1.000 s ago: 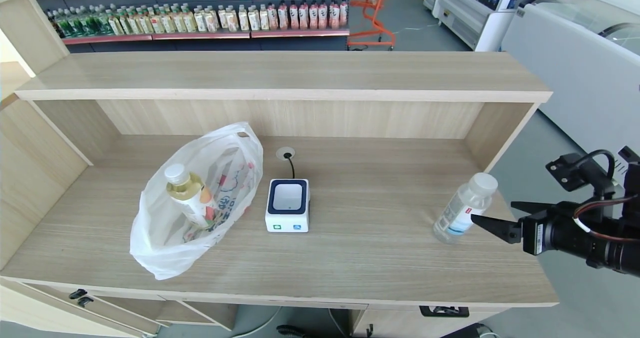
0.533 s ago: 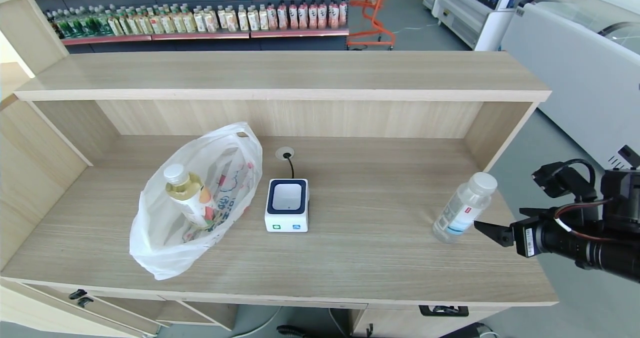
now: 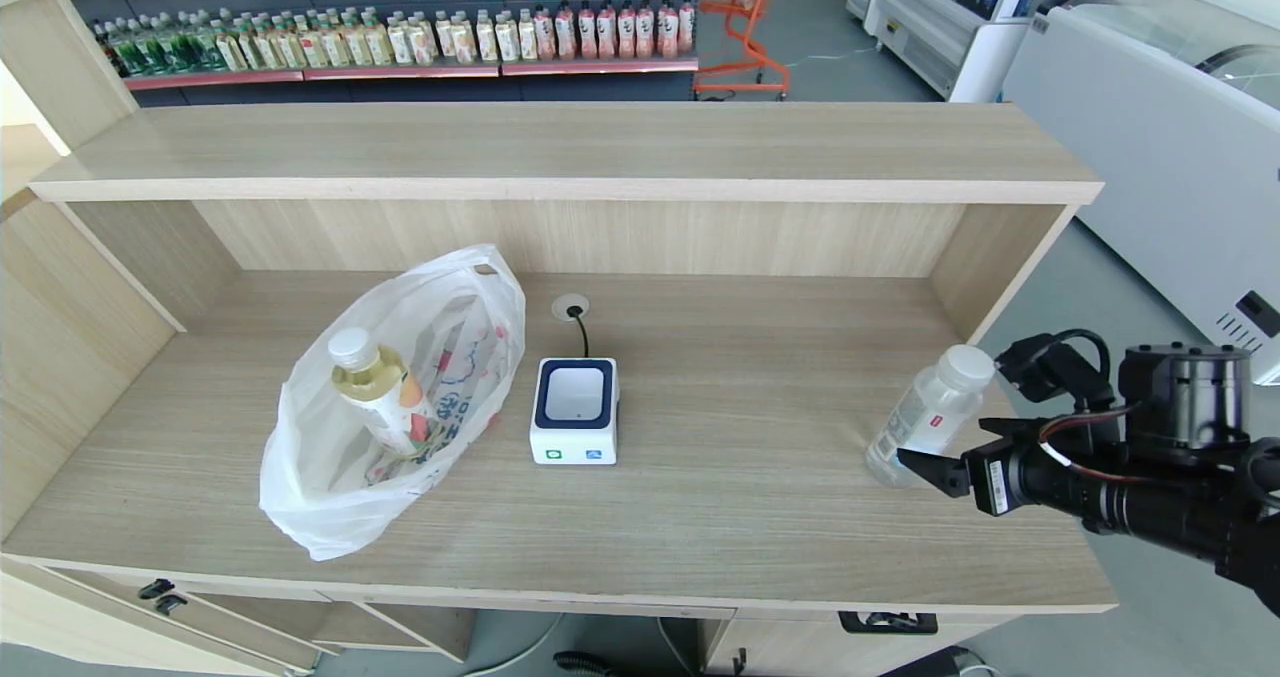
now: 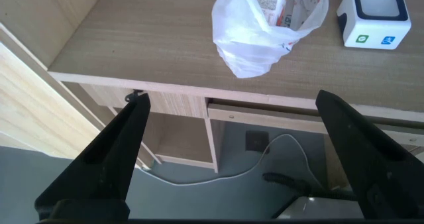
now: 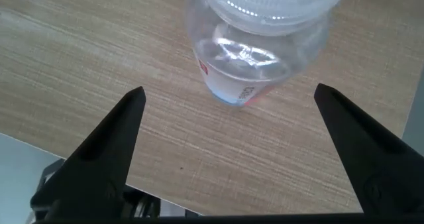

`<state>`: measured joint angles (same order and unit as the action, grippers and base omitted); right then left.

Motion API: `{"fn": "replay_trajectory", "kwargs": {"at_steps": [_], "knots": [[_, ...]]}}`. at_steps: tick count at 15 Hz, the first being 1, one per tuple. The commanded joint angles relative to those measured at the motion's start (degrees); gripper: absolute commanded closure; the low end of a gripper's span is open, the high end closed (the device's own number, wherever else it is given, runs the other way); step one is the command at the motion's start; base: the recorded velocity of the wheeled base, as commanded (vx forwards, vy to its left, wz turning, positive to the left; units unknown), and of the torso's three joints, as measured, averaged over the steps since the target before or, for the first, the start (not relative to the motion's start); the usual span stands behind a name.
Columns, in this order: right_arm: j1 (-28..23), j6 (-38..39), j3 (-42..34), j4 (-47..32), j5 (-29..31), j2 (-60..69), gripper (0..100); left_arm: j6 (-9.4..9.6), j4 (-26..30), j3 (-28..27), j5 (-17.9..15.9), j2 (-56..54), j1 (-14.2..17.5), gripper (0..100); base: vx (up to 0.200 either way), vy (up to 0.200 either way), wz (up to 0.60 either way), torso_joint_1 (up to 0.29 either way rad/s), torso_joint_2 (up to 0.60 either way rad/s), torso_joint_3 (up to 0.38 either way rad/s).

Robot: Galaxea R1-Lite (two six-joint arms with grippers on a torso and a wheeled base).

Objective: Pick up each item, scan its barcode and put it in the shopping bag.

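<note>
A clear water bottle (image 3: 932,409) with a white cap stands near the counter's right edge. My right gripper (image 3: 944,443) is open at its lower half, one finger on each side and not touching it. In the right wrist view the water bottle (image 5: 260,44) stands just ahead of the open right gripper (image 5: 228,97). A white shopping bag (image 3: 330,477) lies open on the left with a yellow tea bottle (image 3: 378,389) inside. My left gripper (image 4: 233,101) is open and hangs in front of the counter's front edge, below the shopping bag (image 4: 246,48).
A white barcode scanner (image 3: 575,409) with a dark window sits mid-counter, its cable running to a hole behind it; the left wrist view catches the scanner (image 4: 373,13) too. The counter (image 3: 740,477) has a raised back wall and side walls. Drawers lie under the front edge.
My right gripper has moved left along the counter to the water bottle, so its open fingers now flank the bottle's lower part. Bag, scanner and bottle have stayed in place.
</note>
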<state>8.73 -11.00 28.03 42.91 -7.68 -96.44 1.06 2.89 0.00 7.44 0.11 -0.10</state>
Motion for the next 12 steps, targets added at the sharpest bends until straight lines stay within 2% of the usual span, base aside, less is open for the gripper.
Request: {"fn": "replay_trajectory", "kwargs": {"at_steps": [1, 4, 9, 12], "knots": [[1.7, -0.3, -0.3, 3.1, 0.0, -3.2, 0, -0.01, 0.0, 0.0, 0.0, 0.0, 0.0, 0, 0.000, 0.000, 0.00, 0.000, 0.00, 0.000], [2.2, -4.3, -0.2, 8.2, 0.2, -6.1, 0, -0.01, 0.0, 0.0, 0.0, 0.0, 0.0, 0, 0.000, 0.000, 0.00, 0.000, 0.00, 0.000], [2.9, -4.6, 0.1, 11.5, 0.2, -8.6, 0, -0.01, 0.0, 0.0, 0.0, 0.0, 0.0, 0, 0.000, 0.000, 0.00, 0.000, 0.00, 0.000], [2.9, -4.6, 0.6, 16.0, 0.3, -10.3, 0, -0.01, 0.0, 0.0, 0.0, 0.0, 0.0, 0, 0.000, 0.000, 0.00, 0.000, 0.00, 0.000]]}}
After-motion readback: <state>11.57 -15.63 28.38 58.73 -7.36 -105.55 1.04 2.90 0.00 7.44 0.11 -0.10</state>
